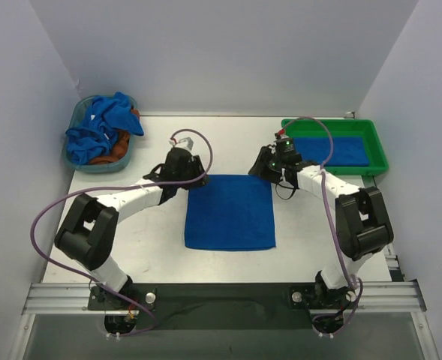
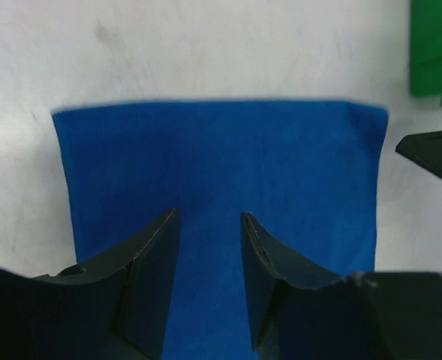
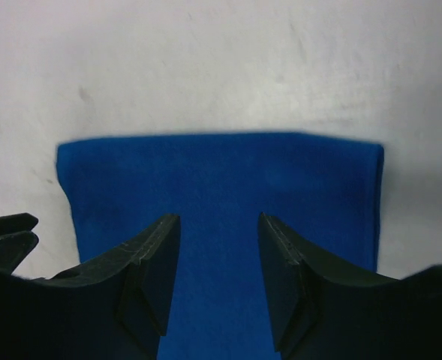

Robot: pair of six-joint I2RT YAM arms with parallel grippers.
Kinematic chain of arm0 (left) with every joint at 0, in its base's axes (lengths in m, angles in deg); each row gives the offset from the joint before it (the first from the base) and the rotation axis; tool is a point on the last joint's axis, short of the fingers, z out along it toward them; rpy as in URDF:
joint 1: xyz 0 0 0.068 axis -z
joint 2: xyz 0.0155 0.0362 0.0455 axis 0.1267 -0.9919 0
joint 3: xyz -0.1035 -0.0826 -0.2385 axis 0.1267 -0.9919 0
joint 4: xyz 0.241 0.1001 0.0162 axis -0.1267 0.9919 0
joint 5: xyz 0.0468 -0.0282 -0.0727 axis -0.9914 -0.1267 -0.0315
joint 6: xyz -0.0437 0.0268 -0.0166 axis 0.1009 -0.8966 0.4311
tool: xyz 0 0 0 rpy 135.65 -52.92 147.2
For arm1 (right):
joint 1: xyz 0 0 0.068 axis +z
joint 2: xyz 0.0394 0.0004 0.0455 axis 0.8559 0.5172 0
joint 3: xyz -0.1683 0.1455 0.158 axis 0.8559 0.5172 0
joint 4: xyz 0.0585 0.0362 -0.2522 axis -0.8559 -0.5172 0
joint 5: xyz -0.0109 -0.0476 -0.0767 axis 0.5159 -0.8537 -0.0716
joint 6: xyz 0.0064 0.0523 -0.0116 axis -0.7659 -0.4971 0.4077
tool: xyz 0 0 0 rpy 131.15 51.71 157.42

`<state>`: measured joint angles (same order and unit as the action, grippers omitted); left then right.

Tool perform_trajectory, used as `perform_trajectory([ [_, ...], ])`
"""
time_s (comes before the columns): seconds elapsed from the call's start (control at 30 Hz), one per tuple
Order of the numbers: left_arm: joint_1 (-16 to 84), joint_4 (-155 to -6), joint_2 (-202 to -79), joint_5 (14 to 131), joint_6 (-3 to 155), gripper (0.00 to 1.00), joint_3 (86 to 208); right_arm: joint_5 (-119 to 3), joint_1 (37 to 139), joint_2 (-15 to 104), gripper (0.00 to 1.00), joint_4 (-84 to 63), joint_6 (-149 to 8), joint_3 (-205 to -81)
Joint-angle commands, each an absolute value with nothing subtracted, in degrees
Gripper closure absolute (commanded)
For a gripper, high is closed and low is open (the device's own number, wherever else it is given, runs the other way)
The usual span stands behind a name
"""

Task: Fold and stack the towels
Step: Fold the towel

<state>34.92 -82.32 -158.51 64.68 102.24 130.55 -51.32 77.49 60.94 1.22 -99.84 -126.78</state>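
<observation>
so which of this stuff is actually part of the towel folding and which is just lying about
Job:
- spread blue towel mid-table
- heaped blue towels in the basket
- third blue towel lying in the green tray
- orange-brown cloth under the heap

Lying about:
- nothing
</observation>
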Motion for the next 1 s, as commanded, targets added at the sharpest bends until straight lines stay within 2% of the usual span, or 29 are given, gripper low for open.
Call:
perform_trajectory([
  [0.0, 38.56, -67.75, -158.58, 62.16, 100.27, 0.52, 130.62, -53.57, 79.85, 57.12, 0.55, -18.34, -93.47, -125.47],
  [0.3, 43.93, -56.15, -153.14, 63.92, 104.84, 0.52, 118.68, -53.31, 87.59, 51.5, 0.58, -27.93, -94.16, -112.9],
  [0.5, 48.32, -51.57, -143.92, 64.45, 109.42, 0.51, 112.25, -50.84, 93.83, 45.44, 0.58, -31.36, -96.99, -107.88],
  [0.57, 48.33, -49.64, -139.61, 63.49, 109.16, 0.48, 111.98, -50.75, 94.01, 42.37, 0.58, -32.67, -96.03, -108.93],
  [0.73, 44.73, -46.73, -135.9, 57.51, 102.23, 0.3, 119.35, -51.1, 89.28, 41.38, 0.58, -34.88, -85.76, -120.67],
  [0.97, 33.3, -51.12, -148.98, 59.95, 86.23, 0.26, 133.67, -45.32, 75.92, 51.48, 0.55, -35.14, -72.91, -134.57],
])
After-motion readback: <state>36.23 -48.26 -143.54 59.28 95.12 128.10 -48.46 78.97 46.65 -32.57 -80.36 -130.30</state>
